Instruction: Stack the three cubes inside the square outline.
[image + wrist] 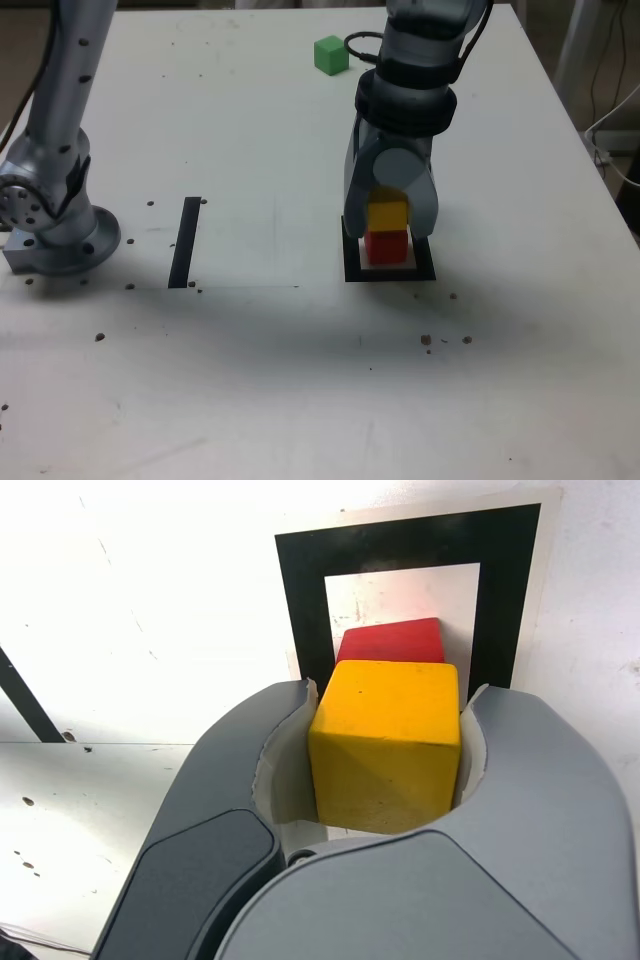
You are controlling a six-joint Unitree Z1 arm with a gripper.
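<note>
- Yellow cube (385, 742) sits tight between my gripper's (388, 213) jaws, closed on its sides, right over the red cube (385, 246) inside the square outline (354, 272).
- If I let go off-centre, I think it tips off.
- Opening fast might knock red out.
- Green cube (331, 54) waits far away, not stacked yet.

The exterior view was evenly lit but soft and slightly grainy, with the white bench (250, 150) brightest toward its far side and greyer toward the near edge. A broad, faint shadow ran across the bench in front of the arm's base (60, 245). In the wrist view the bench was overexposed, nearly blown out to pure white. The yellow cube (385, 745) was sharp there, and the pincer (385, 780) shaded the surface beneath it.
</note>
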